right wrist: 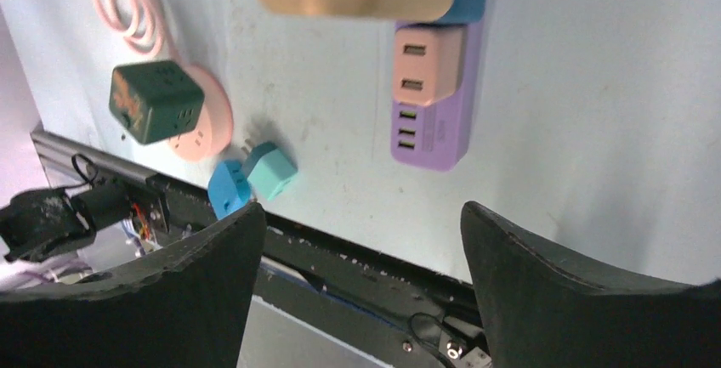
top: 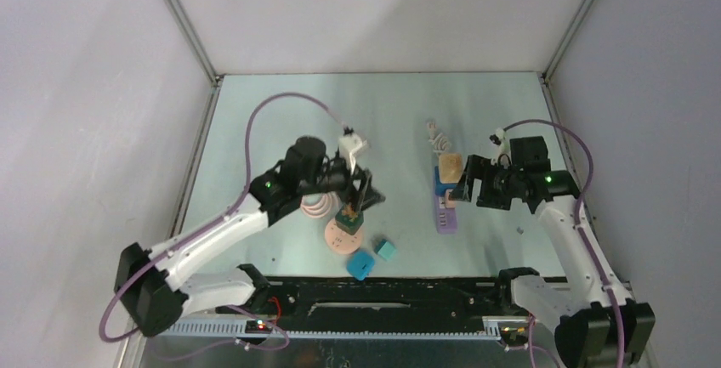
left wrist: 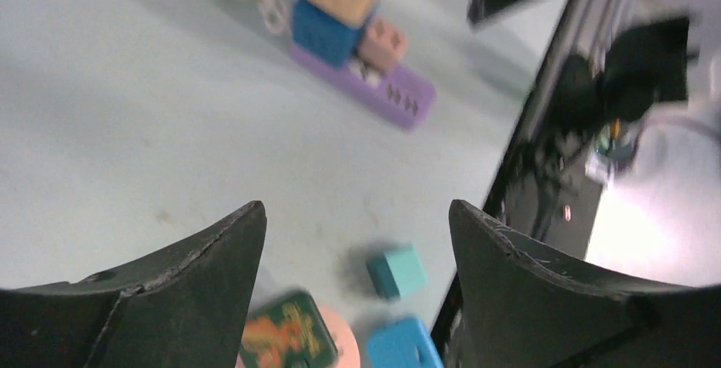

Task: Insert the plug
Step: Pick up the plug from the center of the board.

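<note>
A dark green cube plug point(top: 349, 217) sits on a round pink socket base point(top: 332, 238). My left gripper point(top: 361, 196) hangs just above it, open and holding nothing. In the left wrist view the green plug point(left wrist: 285, 336) lies low between the fingers, apart from both. A purple power strip point(top: 446, 217) carries a pink adapter point(right wrist: 425, 64), a blue plug point(left wrist: 323, 32) and a tan block point(top: 450, 165). My right gripper point(top: 464, 188) stands open beside the strip's right edge; its gripper point(right wrist: 361, 208) is empty in the wrist view.
A teal cube point(top: 387, 250) and a blue cube point(top: 360, 263) lie near the front rail point(top: 408, 287). A pink coiled cord point(top: 315, 206) sits by the round base. A pale cable point(top: 436, 138) runs back from the strip.
</note>
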{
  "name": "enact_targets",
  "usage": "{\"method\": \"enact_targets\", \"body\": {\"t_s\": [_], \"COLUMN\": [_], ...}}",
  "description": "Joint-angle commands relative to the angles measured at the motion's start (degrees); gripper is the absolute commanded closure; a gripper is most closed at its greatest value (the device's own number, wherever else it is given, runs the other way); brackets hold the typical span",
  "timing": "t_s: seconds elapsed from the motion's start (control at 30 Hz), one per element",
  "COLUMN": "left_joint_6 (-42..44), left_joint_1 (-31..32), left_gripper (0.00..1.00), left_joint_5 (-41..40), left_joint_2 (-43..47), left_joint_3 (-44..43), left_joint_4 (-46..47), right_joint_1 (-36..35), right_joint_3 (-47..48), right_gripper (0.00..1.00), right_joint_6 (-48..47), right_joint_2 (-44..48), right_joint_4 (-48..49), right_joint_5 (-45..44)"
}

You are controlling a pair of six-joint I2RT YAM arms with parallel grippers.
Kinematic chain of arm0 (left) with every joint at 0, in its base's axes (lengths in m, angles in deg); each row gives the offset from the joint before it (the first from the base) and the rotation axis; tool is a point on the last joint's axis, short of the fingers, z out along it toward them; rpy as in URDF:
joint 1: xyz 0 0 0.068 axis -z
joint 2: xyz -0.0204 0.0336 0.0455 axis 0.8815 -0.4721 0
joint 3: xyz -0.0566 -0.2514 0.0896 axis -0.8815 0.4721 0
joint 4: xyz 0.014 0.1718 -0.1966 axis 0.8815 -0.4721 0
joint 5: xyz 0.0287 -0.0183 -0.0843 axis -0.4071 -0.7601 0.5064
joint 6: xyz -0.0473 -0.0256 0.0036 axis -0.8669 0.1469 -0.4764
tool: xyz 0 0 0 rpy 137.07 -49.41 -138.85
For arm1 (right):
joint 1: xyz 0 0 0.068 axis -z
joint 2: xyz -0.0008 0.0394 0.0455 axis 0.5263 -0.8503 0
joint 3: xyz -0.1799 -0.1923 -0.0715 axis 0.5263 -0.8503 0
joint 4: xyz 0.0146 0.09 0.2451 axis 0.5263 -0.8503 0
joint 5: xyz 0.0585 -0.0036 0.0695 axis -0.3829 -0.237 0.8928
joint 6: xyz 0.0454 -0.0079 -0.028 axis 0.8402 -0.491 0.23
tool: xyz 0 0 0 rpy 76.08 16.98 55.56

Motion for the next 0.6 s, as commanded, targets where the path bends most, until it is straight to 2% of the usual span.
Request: {"method": "enact_targets", "body": {"t_s": [0.0, 0.13, 0.27, 0.57], "left_joint_6": [12.4, 21.7, 31.6, 44.3], "left_joint_1": [4.4, 11.2, 16.5, 20.2], "left_gripper": [0.17, 0.15, 0.14, 0.18], "left_joint_5": [3.7, 4.5, 2.3, -2.9], "left_joint_2": [7.3, 9.1, 5.4, -14.6], "left_joint_3": [10.7, 16.2, 17.6, 7.4], "left_joint_4": [-4.5, -2.8, -0.9, -6.6], "right_joint_1": [-0.9, -0.5, 0.5, 4.1], "right_joint_3": [0.6, 0.1, -0.4, -1.2], "right_gripper": [0.11, 0.08, 0.07, 0.06], "right_joint_6": [0.7, -0.1, -0.8, -3.1], "right_joint_2": [4.6, 5.3, 5.6, 7.6], "right_joint_4": [-4.6, -4.9, -4.8, -6.5], "right_joint_5": [1.0, 1.2, 1.9, 4.9]}}
